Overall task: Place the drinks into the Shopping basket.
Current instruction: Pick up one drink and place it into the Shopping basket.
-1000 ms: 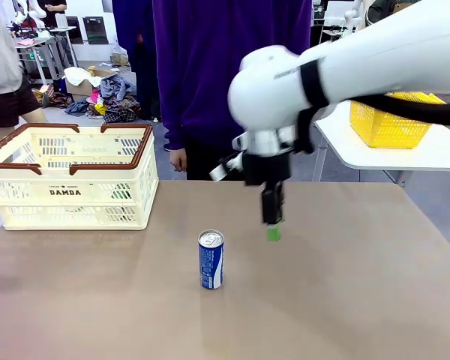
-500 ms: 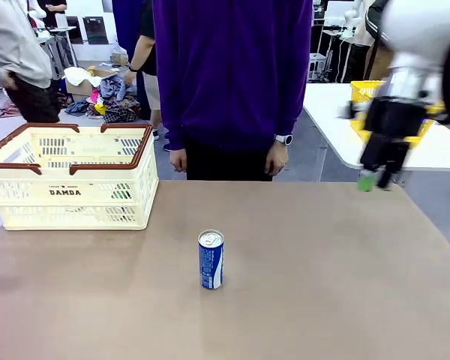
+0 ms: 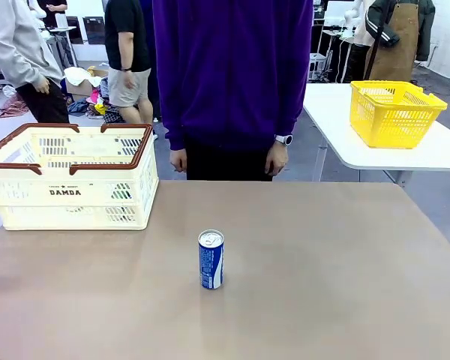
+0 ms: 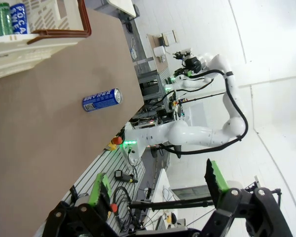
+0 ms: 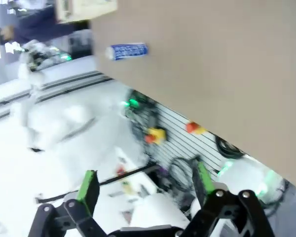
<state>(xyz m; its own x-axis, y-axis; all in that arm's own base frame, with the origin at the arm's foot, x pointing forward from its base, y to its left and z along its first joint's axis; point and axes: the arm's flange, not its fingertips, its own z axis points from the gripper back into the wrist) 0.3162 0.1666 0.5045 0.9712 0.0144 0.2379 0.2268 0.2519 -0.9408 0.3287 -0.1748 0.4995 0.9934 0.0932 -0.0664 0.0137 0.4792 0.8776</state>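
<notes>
Blue-and-white, silver-topped and slim, your one loose drink can [image 3: 211, 259] stands upright on the brown tabletop [image 3: 322, 285], near the middle and toward the robot's edge. The left wrist view [image 4: 102, 100] and the blurred right wrist view [image 5: 127, 51] both catch it too. Look left and back from it and you find the large cream-white plastic shopping basket [image 3: 69, 177] with slotted sides, brown rim and handles, "DAMDA" on its front wall, well apart from the can. Through the left wrist camera you can see into that basket [image 4: 34, 39]: a green can [image 4: 2, 19] and a second blue-and-white can [image 4: 19, 17] stand inside, side by side.

Your left gripper [image 4: 155, 192] is spread wide with nothing between its green pads. Your right gripper [image 5: 144, 186] is likewise spread and empty.

Beyond the table's far edge a person in a purple sweater [image 3: 232, 67] stands with both hands down. On a white side table [image 3: 375, 150] to the right sits a small bright yellow mesh basket [image 3: 394, 112].
</notes>
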